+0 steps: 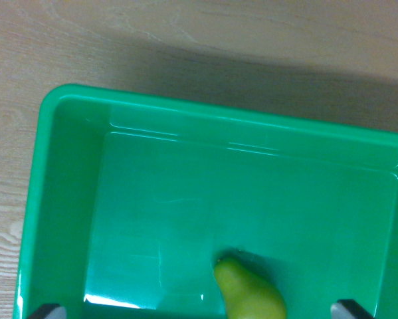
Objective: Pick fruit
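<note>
A yellow-green pear (pixel 250 292) lies on the floor of a green plastic bin (pixel 66 166), near the wrist view's bottom edge, its narrow top pointing up-left. Its lower part is cut off by the frame. My gripper (pixel 200 310) is open above the bin. Only its two dark fingertips show, one at the bottom left (pixel 49 310) and one at the bottom right (pixel 351 308). The pear sits between them, closer to the right fingertip and touching neither.
The bin stands on a light wooden tabletop (pixel 185 33), which shows along the top and left. The bin's far wall (pixel 252 126) and left wall rise around the floor. A shadow falls on the table behind the bin.
</note>
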### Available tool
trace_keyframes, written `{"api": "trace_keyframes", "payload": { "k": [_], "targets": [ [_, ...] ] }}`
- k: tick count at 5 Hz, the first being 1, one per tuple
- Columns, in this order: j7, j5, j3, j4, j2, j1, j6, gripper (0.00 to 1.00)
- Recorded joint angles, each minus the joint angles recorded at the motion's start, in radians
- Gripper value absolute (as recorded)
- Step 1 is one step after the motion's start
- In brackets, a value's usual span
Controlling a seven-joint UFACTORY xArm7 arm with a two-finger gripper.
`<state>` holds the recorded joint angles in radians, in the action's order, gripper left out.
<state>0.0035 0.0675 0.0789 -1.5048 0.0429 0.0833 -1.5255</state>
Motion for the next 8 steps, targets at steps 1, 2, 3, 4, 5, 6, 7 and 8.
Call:
{"api": "trace_keyframes", "payload": {
  "k": [1, 2, 3, 4, 5, 6, 7, 8],
  "targets": [
    [0.000, 0.0000, 0.000, 0.000, 0.000, 0.0000, 0.000, 0.00],
    [-0.010, 0.0008, -0.002, 0.015, 0.002, -0.0010, 0.015, 0.00],
    [-0.010, 0.0008, -0.002, 0.015, 0.002, -0.0010, 0.015, 0.00],
    [-0.022, 0.0018, -0.006, 0.035, 0.004, -0.0023, 0.035, 0.00],
    [-0.022, 0.0018, -0.006, 0.035, 0.004, -0.0023, 0.035, 0.00],
    [-0.039, 0.0032, -0.010, 0.060, 0.006, -0.0040, 0.059, 0.00],
    [-0.039, 0.0032, -0.010, 0.060, 0.006, -0.0040, 0.059, 0.00],
    [-0.059, 0.0048, -0.015, 0.092, 0.010, -0.0062, 0.091, 0.00]
  ]
}}
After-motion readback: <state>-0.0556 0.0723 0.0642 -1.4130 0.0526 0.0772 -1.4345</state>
